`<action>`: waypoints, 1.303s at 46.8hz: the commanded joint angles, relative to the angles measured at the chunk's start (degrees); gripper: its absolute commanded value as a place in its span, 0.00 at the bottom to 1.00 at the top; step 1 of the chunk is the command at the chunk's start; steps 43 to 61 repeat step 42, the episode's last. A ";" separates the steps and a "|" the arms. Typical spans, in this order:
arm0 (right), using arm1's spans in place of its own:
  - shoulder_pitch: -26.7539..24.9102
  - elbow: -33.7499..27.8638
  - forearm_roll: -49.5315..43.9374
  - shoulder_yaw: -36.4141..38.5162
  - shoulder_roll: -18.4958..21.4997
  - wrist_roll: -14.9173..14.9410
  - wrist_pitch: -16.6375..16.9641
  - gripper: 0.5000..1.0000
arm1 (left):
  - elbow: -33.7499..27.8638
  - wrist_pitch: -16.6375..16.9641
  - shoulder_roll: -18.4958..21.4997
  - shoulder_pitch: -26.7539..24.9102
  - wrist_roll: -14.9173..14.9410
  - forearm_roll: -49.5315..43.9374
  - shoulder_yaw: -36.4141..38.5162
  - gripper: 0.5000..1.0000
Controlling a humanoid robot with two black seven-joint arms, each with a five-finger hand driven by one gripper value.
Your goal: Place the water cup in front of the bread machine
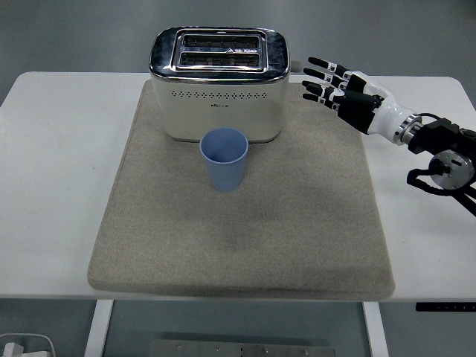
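Observation:
A light blue water cup (224, 158) stands upright and empty on the beige mat (297, 223), just in front of the cream and chrome bread machine (219, 83). My right hand (331, 83) reaches in from the right with its fingers stretched out flat, holding nothing. It hovers over the mat's far right part, beside the machine's right end and well to the right of the cup. My left arm does not show.
The white table (59, 171) extends beyond the mat on both sides. My right forearm and wrist joint (442, 152) lie over the table's right part. Grey floor shows behind the table.

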 commanded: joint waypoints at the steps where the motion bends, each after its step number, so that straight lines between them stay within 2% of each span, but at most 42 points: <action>1: -0.07 -2.92 0.00 1.47 2.06 -0.01 0.07 0.86 | 0.01 0.01 0.00 0.00 -0.01 0.04 0.04 1.00; 5: -0.07 -5.82 0.00 3.41 3.82 -0.01 0.42 0.86 | 0.01 0.01 0.00 0.00 -0.01 -0.05 0.04 1.00; 11: -0.07 -8.37 0.00 4.55 4.27 -0.01 0.60 0.86 | 0.01 0.01 0.00 0.00 -0.01 0.04 -0.05 1.00; 21: 0.11 -9.08 0.00 4.73 3.91 -0.01 0.86 0.86 | 0.01 0.01 0.00 0.00 -0.01 0.04 -0.05 1.00; 28: 0.11 -10.13 0.00 4.73 3.91 0.08 2.27 0.86 | 0.01 0.01 0.00 0.00 -0.01 0.04 0.04 1.00; 61: 0.02 -11.36 0.08 4.73 4.00 0.34 2.27 0.86 | 0.01 0.01 0.00 0.00 -0.01 0.04 -0.05 1.00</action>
